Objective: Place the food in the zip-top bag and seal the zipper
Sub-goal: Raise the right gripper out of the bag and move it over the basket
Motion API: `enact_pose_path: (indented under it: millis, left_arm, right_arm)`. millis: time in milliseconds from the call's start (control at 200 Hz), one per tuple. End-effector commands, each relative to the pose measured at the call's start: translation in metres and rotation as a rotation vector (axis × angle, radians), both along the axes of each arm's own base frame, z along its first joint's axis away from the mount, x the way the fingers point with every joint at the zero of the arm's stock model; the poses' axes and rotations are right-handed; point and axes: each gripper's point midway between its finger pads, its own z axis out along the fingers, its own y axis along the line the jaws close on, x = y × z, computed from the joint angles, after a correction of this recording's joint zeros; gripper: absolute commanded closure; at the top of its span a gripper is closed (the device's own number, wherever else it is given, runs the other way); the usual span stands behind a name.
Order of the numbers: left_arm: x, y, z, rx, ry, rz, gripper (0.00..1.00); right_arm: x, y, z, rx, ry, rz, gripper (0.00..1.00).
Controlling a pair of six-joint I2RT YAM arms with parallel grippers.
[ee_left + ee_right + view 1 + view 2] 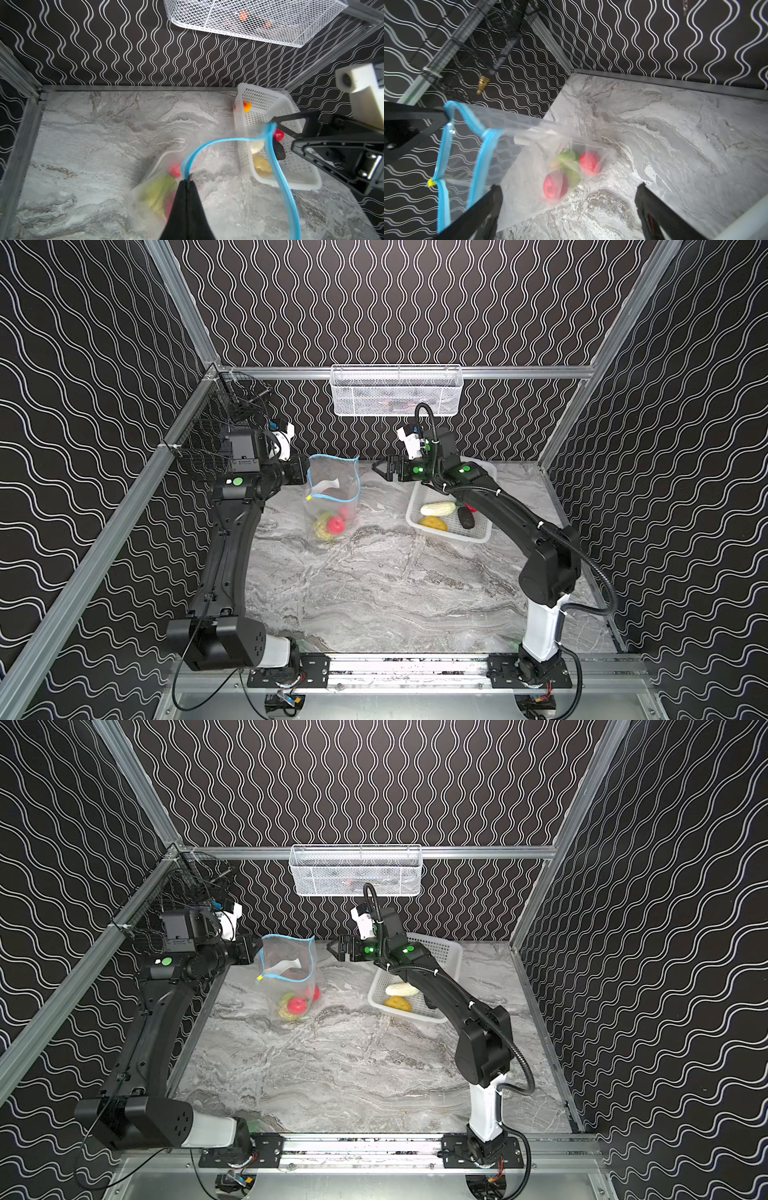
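We had left gripper (188,182) clamped on zip-top bag (332,481) rim, mouth open. Cabbage (322,529) and two red fruits (336,524) sat inside bag. Our right gripper (379,469) gaped empty beside bag. Radish (437,509), potato (433,523) and avocado (466,517) sat in basket (478,536) near bag; zipper (332,498) unsealed.

Bright and even from overhead in both top views, with only faint, soft shadows on the bench (374,593). Crisp mid-frame, bowed toward the edges. From the left wrist, badly out of focus up close: bag (145,193) hazy, zipper (277,166) smeared, left pincer (188,181) a dark blur. From the right wrist, soft nearby, sharper on the far bench, strongly curved lines on the wall (654,31)
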Motion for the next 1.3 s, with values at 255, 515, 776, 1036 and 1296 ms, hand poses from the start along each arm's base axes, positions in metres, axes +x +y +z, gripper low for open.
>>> enact_pose_path:
  millis: [255,515,776,1036,1296]
  left_arm:
    - [0.018,0.016,0.016,0.117,-0.078,0.036,1.00]
    - [0.032,0.030,0.018,0.230,-0.089,0.065,1.00]
    - [0.038,0.025,0.003,0.181,-0.094,0.070,1.00]
    - [0.037,0.002,-0.037,0.063,-0.038,-0.004,1.00]
    - [0.039,-0.004,-0.035,0.005,-0.021,-0.014,1.00]
  right_arm:
    - [0.037,-0.028,-0.020,-0.065,0.104,-0.214,0.01]
    - [0.068,-0.078,-0.049,-0.128,0.197,-0.429,0.01]
    - [0.090,-0.112,-0.078,-0.143,0.312,-0.593,0.01]
    - [0.106,-0.149,-0.098,-0.133,0.393,-0.696,0.01]
    - [0.115,-0.179,-0.114,-0.126,0.426,-0.792,0.01]
